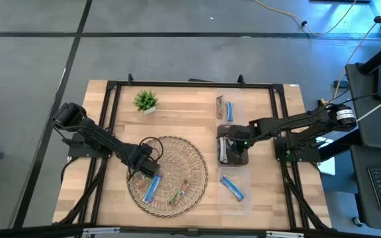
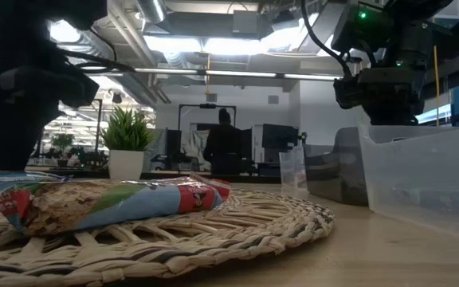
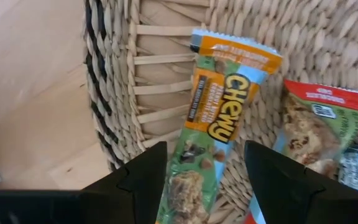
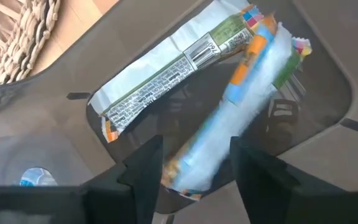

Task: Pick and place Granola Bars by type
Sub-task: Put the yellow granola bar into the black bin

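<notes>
Orange-and-green wrapped Chewy granola bar (image 3: 213, 134) lies on the round wicker tray (image 1: 194, 158), long axis running straight between the left gripper (image 3: 201, 171)'s apart jaws. Right gripper (image 4: 194, 168), jaws apart too, hangs over the dark grey middle bin (image 4: 328, 81) holding two bars.

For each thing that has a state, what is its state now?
Left gripper: jaws open, astride the Chewy bar in the wicker basket.
Right gripper: jaws open, over two bars lying in the middle dark grey bin.
Blue bar: lying in the near clear bin.
Potted plant: upright.
</notes>
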Motion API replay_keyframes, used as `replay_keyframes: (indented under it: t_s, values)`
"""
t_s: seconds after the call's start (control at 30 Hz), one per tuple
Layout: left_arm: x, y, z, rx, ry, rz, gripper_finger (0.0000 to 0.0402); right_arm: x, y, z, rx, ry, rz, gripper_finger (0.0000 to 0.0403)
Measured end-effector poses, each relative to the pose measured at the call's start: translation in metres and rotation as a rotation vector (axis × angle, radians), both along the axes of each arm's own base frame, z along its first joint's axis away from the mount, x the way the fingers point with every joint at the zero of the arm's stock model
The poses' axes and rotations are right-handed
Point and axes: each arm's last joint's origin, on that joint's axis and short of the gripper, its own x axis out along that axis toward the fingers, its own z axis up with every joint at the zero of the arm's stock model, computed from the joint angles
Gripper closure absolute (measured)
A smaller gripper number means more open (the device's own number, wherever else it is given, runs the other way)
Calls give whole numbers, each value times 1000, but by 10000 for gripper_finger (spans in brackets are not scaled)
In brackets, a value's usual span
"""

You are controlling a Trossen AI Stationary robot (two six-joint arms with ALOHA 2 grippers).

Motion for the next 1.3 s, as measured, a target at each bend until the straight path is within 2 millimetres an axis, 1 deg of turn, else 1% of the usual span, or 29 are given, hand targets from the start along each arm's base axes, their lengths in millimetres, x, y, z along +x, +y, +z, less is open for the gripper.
replay_keyframes:
  t_s: [0.2,0.37,0.5,0.73,0.9,1.0,1.13,1.2,1.3]
  values:
    - [-5,1,-12,-36,3,6,194,1,-1,1,-31,-6,2,213]
    - [-7,2,-16,-42,-7,6,201,7,-3,11,-107,-45,4,213]
    - [-7,2,-18,-46,-17,6,228,13,-4,20,-147,-79,15,213]
    - [-6,2,-18,-48,-22,-2,296,22,-4,38,-209,-135,56,213]
    - [-5,2,-16,-50,-30,-19,332,19,-2,56,-307,-198,54,213]
    - [-3,1,-8,-42,-61,-29,340,13,2,68,-341,-258,97,213]
    - [7,0,13,-3,-181,-58,339,5,9,84,-365,-354,189,213]
    - [14,0,26,41,-267,-74,339,4,13,92,-370,-415,237,213]
    - [29,2,47,151,-460,-107,339,5,20,100,-371,-509,290,213]
